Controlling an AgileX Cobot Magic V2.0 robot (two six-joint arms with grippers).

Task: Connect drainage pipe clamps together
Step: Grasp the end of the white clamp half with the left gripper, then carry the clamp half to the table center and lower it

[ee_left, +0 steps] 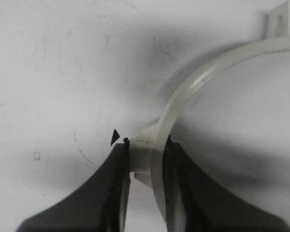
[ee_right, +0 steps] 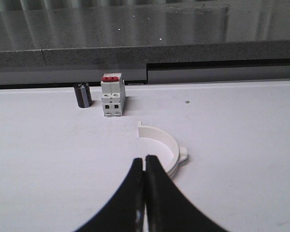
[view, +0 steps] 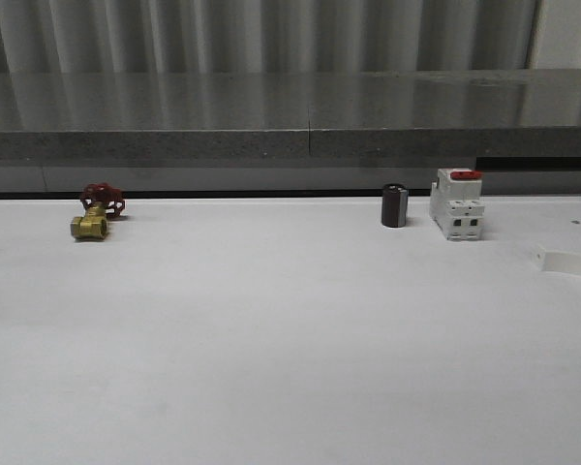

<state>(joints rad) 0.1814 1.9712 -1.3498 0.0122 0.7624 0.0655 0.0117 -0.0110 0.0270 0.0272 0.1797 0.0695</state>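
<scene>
Front view: a brass valve [view: 90, 226] with a red handle sits far left on the white table [view: 271, 339]; a dark cylinder [view: 394, 205] and a white switch [view: 457, 204] stand right, with one clamp half [view: 566, 262] at the right edge. Left wrist view: the left gripper [ee_left: 146, 166] pinches the other clamp half [ee_left: 193, 87] by its middle tab. Right wrist view: the right gripper [ee_right: 145, 166], jaws pressed together, hovers well above and short of that first half-ring lying on the table.

The front view's right edge cuts off a white clamp half [view: 569, 262]; another [ee_left: 193, 96] looks blurred in the left wrist view.
</scene>
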